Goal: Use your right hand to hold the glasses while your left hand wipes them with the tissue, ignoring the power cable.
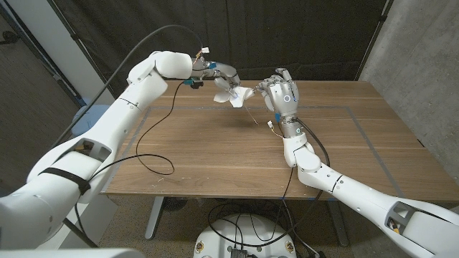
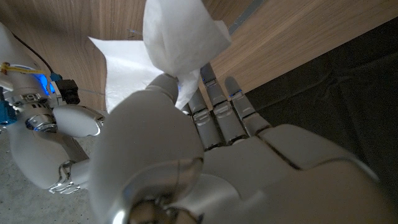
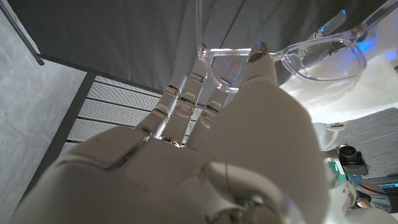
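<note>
My right hand is raised over the middle of the table and holds the clear-framed glasses by the frame; a thin temple arm hangs down below it. My left hand grips a crumpled white tissue and holds it right against the glasses, just left of the right hand. In the left wrist view the tissue bulges out above my left hand. In the right wrist view my right hand pinches the frame near a lens, with the tissue a white blur behind.
A thin black power cable loops over the left part of the wooden table. Another cable runs along my right forearm. Dark curtains hang behind the table, and a grey wall stands at the right.
</note>
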Controlling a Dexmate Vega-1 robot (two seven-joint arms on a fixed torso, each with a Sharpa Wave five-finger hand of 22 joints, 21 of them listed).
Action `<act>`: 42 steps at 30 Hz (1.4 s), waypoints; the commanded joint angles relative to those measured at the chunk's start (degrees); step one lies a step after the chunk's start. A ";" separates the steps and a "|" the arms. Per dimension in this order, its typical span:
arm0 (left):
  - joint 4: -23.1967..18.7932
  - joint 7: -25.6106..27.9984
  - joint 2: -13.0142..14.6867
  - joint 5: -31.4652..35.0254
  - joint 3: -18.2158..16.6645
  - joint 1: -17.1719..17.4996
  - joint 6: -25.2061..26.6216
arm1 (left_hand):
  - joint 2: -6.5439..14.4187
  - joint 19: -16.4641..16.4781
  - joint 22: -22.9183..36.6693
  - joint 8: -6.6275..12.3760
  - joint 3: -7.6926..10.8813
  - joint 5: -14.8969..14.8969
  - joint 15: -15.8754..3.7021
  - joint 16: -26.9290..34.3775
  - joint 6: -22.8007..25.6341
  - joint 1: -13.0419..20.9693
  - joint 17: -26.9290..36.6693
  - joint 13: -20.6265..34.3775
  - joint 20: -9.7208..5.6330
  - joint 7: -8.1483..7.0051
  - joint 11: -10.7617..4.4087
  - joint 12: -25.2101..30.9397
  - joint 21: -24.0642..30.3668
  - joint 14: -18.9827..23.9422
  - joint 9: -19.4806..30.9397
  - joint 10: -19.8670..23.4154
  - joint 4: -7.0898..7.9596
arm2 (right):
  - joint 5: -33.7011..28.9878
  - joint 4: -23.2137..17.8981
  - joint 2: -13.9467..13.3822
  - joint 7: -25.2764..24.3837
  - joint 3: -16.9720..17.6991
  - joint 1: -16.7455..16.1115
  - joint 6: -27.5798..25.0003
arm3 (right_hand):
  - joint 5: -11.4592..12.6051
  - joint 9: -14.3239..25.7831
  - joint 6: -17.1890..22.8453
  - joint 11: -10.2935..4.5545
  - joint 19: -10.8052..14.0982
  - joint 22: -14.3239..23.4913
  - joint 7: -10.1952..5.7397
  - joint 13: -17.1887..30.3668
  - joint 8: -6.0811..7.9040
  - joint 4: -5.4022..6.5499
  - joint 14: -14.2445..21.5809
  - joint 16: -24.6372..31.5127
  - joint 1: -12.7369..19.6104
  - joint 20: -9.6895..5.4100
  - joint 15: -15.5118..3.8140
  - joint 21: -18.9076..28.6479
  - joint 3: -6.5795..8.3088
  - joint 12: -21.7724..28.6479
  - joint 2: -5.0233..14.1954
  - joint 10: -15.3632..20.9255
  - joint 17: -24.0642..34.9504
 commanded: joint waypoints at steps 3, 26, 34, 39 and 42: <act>2.77 11.13 -2.00 -6.22 -3.99 4.86 -5.23 | 0.08 -0.33 0.11 -0.45 0.47 0.31 -8.53 -0.08 -1.17 0.28 1.01 -0.09 -0.14 -3.81 -2.85 -1.79 1.18 -0.56 -0.07 0.40 -0.10 | -0.36 -1.00 -0.31 0.28 0.17 -0.72 -0.65 | 0.20 0.03 -0.02 0.06 -0.80 0.03 0.35 0.45 -1.24 0.61 0.15 -0.64 -0.91 -7.93 -6.68 0.42 -1.41 -0.02 1.16 -0.78 0.55; 3.68 18.38 -4.93 -15.31 -9.72 9.84 -5.62 | -0.88 -0.21 -0.53 3.50 -1.18 0.30 -8.54 0.13 9.95 2.62 5.55 -0.92 -0.53 -0.56 -3.23 -5.63 3.91 2.99 -2.27 6.48 -1.64 | -1.07 -2.54 -0.78 0.89 0.34 -1.17 -1.35 | -0.37 -0.32 1.75 0.26 -0.97 0.14 0.93 0.54 -2.81 1.47 1.05 -0.77 -1.44 -7.60 -6.63 1.73 -3.68 0.56 2.12 0.25 1.98; -1.94 26.94 -3.10 -8.85 -11.70 12.67 -5.01 | -0.98 -0.05 -0.75 2.09 -1.05 0.34 -8.41 -0.63 11.35 2.05 5.11 -0.92 -0.45 3.46 -2.93 -4.97 4.27 4.02 -2.66 8.82 -1.33 | -1.15 -4.18 -1.40 2.17 0.63 -1.66 -1.69 | -0.28 -0.20 2.00 0.31 -1.01 0.13 1.25 0.72 -2.83 1.39 1.41 -0.69 -1.14 -7.46 -6.62 2.02 -3.93 0.75 2.19 0.86 2.21; -4.99 32.75 -1.07 -1.97 -11.89 14.14 -4.58 | -1.08 0.09 -0.87 1.32 -0.97 0.33 -8.36 -1.04 11.45 1.36 4.54 -0.72 -0.42 4.11 -2.80 -4.66 4.37 4.28 -2.64 9.35 -0.95 | 0.27 -6.33 -2.57 5.00 1.42 -2.38 -1.19 | -0.22 -0.15 2.11 0.31 -0.86 0.12 1.30 0.82 -2.84 1.37 1.43 -0.75 -1.00 -7.33 -6.61 2.26 -4.11 0.77 2.17 1.04 2.29; -6.52 33.86 0.12 0.65 -11.82 14.68 -3.18 | -1.22 -0.05 -0.93 0.72 -0.92 0.31 -8.26 -1.29 11.36 0.94 4.09 -0.62 -0.29 5.00 -2.72 -4.50 4.37 4.29 -2.60 9.63 -0.77 | 1.17 -8.35 -3.39 7.72 2.01 -2.86 -1.21 | -0.16 -0.24 2.07 0.35 -0.96 0.12 1.47 0.87 -2.95 1.40 1.51 -0.73 -0.97 -7.29 -6.60 2.30 -4.19 0.79 2.22 1.13 2.34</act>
